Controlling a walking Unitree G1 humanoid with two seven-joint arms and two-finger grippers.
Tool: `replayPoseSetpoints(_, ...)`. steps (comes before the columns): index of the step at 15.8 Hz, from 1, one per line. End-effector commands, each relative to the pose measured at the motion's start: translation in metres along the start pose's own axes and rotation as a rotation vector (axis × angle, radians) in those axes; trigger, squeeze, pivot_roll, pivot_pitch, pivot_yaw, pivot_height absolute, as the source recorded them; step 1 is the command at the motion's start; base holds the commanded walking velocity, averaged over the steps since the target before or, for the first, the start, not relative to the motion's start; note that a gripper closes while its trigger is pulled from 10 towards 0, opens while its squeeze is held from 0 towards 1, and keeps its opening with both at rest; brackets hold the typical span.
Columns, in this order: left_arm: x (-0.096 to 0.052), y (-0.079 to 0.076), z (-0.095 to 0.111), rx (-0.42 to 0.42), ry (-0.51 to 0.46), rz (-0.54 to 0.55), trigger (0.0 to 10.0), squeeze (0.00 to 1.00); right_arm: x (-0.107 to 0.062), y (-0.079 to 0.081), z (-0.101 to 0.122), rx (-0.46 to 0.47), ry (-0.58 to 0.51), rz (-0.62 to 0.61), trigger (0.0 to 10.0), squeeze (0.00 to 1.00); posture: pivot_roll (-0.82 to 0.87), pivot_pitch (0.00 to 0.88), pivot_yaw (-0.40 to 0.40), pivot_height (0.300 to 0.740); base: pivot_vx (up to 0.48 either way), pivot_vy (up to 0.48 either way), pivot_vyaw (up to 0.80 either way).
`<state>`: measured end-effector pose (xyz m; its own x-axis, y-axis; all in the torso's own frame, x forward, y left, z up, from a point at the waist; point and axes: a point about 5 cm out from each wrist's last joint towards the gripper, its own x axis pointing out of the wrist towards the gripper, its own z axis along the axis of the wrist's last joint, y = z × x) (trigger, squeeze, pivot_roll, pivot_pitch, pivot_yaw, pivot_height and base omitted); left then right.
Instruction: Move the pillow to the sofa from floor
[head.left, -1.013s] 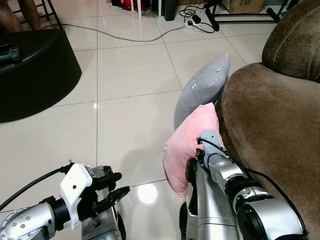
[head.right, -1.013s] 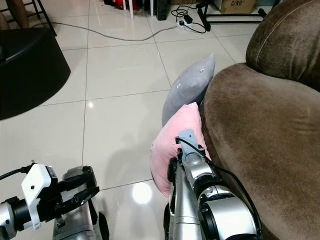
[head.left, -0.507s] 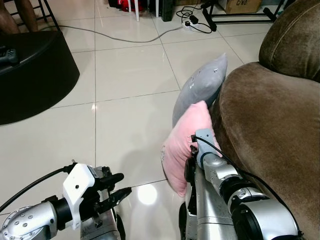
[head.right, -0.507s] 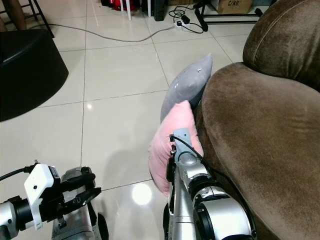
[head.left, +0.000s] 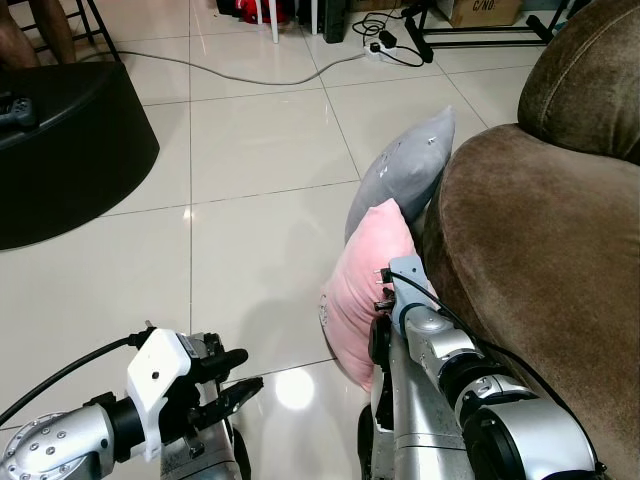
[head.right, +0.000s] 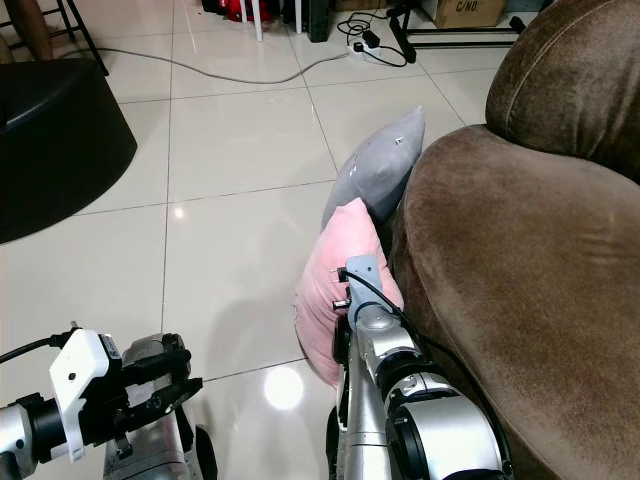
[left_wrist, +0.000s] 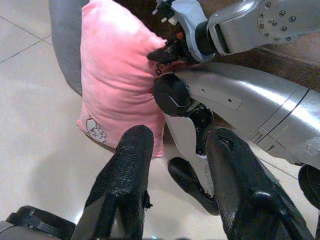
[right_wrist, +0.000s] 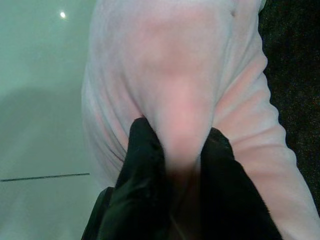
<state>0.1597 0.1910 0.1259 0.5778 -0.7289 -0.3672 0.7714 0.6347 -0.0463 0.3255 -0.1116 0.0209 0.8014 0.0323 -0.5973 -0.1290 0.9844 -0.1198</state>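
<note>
A pink pillow stands on edge against the brown sofa, its lower end just above the floor. My right gripper is shut on a fold of its fabric, seen close in the right wrist view; the right wrist presses into the pillow's side. A grey pillow leans on the sofa right behind the pink one. My left gripper hangs low at the left over the tiles, open and holding nothing; the pink pillow shows beyond its fingers in the left wrist view.
A black round seat stands at the far left with a person's legs behind it. A grey cable and a power strip lie on the tiled floor at the back. Open tiles stretch left of the pillows.
The pink pillow has risen a little and its top now stands taller and narrower against the sofa. The right wrist lifted slightly with it. The left gripper has hardly moved.
</note>
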Motion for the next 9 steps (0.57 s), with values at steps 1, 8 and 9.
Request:
replayPoseSetpoints(1,-0.001,-0.001,-0.005,0.001,0.027,-0.005,10.0,0.0,-0.001,0.009,-0.008,0.016,0.035,0.039,0.0,0.0,0.01,0.142,-0.003,0.438,0.0,0.0,0.0)
replayPoseSetpoints(8,-0.001,0.004,-0.005,-0.008,-0.001,0.068,10.0,0.0,-0.004,0.032,0.013,0.117,-0.082,0.293,0.0,0.0,0.01,0.047,-0.029,0.438,0.0,0.0,0.0)
replayPoseSetpoints(9,-0.002,0.005,-0.005,-0.01,-0.008,0.085,10.0,0.0,-0.006,0.036,0.016,0.127,-0.105,0.325,0.0,0.0,0.01,0.028,-0.03,0.438,0.0,0.0,0.0)
